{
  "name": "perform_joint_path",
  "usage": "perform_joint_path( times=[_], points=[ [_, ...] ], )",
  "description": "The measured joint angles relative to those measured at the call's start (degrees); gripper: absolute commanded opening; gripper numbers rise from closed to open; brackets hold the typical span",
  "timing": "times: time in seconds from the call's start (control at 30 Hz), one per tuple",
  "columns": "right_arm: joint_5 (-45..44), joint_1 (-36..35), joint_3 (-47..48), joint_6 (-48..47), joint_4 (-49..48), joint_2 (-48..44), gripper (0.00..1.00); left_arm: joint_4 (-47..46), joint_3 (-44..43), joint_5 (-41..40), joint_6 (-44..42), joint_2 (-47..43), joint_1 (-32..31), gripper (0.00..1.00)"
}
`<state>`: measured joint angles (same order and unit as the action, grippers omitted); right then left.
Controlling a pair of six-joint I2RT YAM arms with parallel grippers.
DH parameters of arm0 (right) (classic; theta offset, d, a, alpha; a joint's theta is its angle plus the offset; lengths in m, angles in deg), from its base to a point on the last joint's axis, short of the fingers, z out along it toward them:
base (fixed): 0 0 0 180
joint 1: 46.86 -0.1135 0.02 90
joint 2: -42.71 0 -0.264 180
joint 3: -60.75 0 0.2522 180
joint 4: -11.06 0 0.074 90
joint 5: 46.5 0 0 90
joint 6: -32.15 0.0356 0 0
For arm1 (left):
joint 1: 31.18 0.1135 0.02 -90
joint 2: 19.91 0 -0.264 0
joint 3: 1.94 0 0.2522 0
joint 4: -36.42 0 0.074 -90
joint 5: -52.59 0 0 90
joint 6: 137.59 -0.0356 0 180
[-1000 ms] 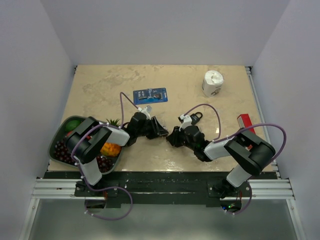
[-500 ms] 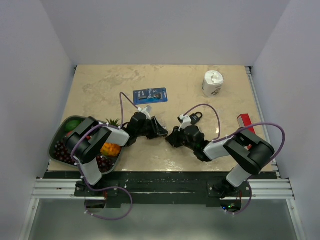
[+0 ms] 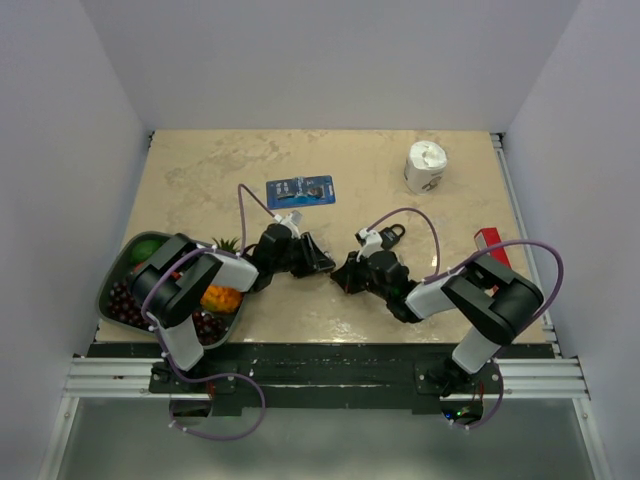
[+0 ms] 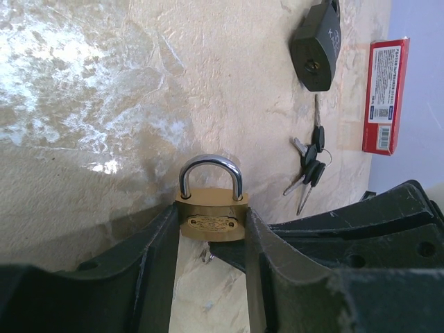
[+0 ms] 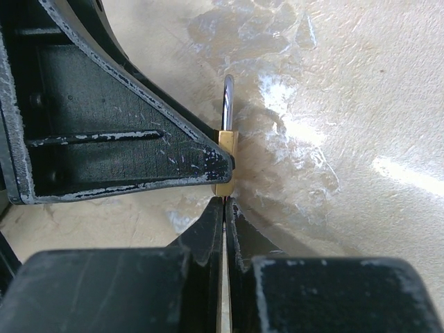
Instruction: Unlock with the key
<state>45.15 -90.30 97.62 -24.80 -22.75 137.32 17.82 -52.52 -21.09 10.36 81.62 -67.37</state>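
Observation:
My left gripper (image 4: 210, 220) is shut on a small brass padlock (image 4: 210, 223) and holds it upright just above the table, shackle away from the camera. My right gripper (image 5: 225, 202) is shut on a tiny all-silver key (image 4: 206, 257), its tips right at the padlock's underside (image 5: 225, 158). In the top view the two grippers meet at table centre, the left (image 3: 320, 266) and the right (image 3: 341, 274). The key bunch with black heads (image 4: 309, 165) lies loose on the table beyond, in no gripper. The black padlock (image 4: 318, 45) lies past it, and also shows in the top view (image 3: 393, 236).
A red box (image 3: 489, 243) lies at the right, also in the left wrist view (image 4: 385, 96). A white roll (image 3: 425, 166) stands at the back right. A blue card (image 3: 300, 190) lies at the back centre. A fruit bowl (image 3: 108, 287) sits at the left edge.
My right gripper has crept slightly left toward the brass padlock. The left gripper and the padlock have not moved.

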Motion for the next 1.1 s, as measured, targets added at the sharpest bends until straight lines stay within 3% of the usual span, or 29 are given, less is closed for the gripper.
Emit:
perform_joint_path(
  times=[1.1],
  points=[
    [-2.5,-0.5,-6.2,-3.5,-17.8,4.7,0.0,-0.7,0.4,-1.6,-0.4,-0.1,-2.1,0.0]
  ],
)
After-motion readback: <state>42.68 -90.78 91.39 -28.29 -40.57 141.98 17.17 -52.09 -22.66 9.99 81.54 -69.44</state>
